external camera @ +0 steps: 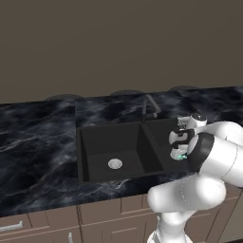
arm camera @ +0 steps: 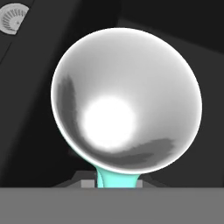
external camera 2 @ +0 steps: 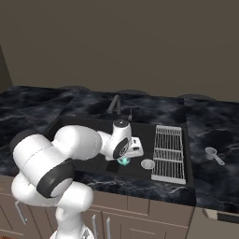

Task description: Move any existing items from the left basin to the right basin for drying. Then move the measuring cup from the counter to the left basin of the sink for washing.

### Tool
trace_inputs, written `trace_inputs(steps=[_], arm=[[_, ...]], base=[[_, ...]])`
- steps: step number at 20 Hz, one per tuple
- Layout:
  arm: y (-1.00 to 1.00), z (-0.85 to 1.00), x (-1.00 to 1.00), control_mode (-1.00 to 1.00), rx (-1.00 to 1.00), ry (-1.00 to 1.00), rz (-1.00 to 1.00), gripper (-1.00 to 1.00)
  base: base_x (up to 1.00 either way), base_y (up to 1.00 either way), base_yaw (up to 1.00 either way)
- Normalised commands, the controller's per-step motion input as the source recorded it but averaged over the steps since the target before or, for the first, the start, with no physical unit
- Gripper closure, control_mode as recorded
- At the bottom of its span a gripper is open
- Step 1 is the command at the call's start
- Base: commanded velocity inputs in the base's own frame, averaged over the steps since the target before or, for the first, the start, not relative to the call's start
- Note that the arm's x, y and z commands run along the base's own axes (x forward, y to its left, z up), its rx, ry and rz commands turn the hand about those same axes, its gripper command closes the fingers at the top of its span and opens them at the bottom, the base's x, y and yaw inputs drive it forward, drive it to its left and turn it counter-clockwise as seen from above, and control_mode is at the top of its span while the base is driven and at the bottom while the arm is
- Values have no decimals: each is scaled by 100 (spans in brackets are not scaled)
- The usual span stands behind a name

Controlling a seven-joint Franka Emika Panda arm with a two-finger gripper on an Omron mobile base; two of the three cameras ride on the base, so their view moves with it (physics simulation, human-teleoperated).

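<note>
While the glass is held by its stem in the pincer [external camera 2: 124, 160], a drop is my main worry.
Pincer is nearly closed, pinching only the teal stem; glass is over the right basin [external camera 2: 140, 140], near its drain [external camera 2: 148, 164] and beside the rack [external camera 2: 168, 154]. A thin-stem grip could let it swing or slip, so I judge an early release would tip it or knock it into the rack. Left basin [external camera: 111, 152] looks bare; measuring cup [external camera 2: 212, 154] waits on the counter [external camera 2: 214, 130], well apart from the sink.
</note>
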Motion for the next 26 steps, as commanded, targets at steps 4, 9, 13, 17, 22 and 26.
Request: trace_inputs(steps=[4, 9, 13, 17, 22, 26], arm=[[-7, -15, 0, -100, 0, 0, 0, 100], [-3, -11, 1, -100, 0, 0, 0, 100], [-2, -10, 3, -100, 0, 0, 0, 100], [-1, -12, 4, -100, 0, 0, 0, 100], [-1, -12, 6, -100, 0, 0, 0, 100], [-2, -7, 2, -100, 0, 0, 0, 100]], base=[[0, 0, 0], [0, 0, 0], [0, 0, 0], [0, 0, 0], [0, 0, 0], [0, 0, 0]])
